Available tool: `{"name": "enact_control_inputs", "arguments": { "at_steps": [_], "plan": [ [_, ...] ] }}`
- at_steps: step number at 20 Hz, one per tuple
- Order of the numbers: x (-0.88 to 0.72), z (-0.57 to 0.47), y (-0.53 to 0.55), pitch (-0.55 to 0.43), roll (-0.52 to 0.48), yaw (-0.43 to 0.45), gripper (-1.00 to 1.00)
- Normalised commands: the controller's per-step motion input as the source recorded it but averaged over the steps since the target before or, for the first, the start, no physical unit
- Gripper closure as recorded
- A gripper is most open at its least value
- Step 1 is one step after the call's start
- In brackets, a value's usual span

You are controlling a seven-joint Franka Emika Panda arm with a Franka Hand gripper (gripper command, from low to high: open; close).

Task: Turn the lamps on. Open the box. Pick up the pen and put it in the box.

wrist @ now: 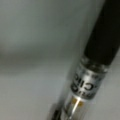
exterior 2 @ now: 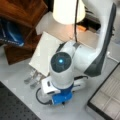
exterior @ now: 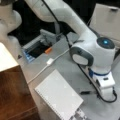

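Pen [wrist: 96, 47] handling comes first: we are judging it to be light, rigid and smooth, so likely slippery, and best taken across the barrel near the silver middle band. In the wrist view it is filling the right side of the frame, running diagonally from upper right to lower middle over the grey table [wrist: 32, 57], its black upper barrel meeting a printed silver band. In a front view a short dark sliver, probably the pen's end [exterior: 85, 92], is lying on the table just left of the wrist.

We are seeing the gripper [exterior: 107, 93] lowered close to the table at a front view's lower right, above the pen. The fingers are hidden beneath the wrist, so we cannot tell whether they are spread, pressed together or pinching the pen.

The box [exterior 2: 107, 96] is standing open at a front view's right, its pale compartmented lining exposed. The lamp shade [exterior 2: 67, 11] is glowing brightly.
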Motion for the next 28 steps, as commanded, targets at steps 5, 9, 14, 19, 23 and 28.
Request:
{"name": "enact_control_inputs", "arguments": {
  "at_steps": [5, 9, 14, 19, 23, 28],
  "plan": [
    [-0.12, -0.12, -0.09, -0.170, -0.144, 0.162, -1.00],
    [-0.10, -0.14, -0.05, -0.197, -0.167, 0.167, -1.00],
    [-0.12, -0.15, 0.00, -0.193, -0.165, 0.156, -1.00],
    [-0.13, -0.14, 0.03, -0.173, -0.159, 0.132, 1.00],
    [-0.14, -0.14, 0.04, -0.162, -0.150, 0.124, 1.00],
    [-0.14, -0.14, 0.02, -0.162, -0.147, 0.123, 1.00]
  ]
}}
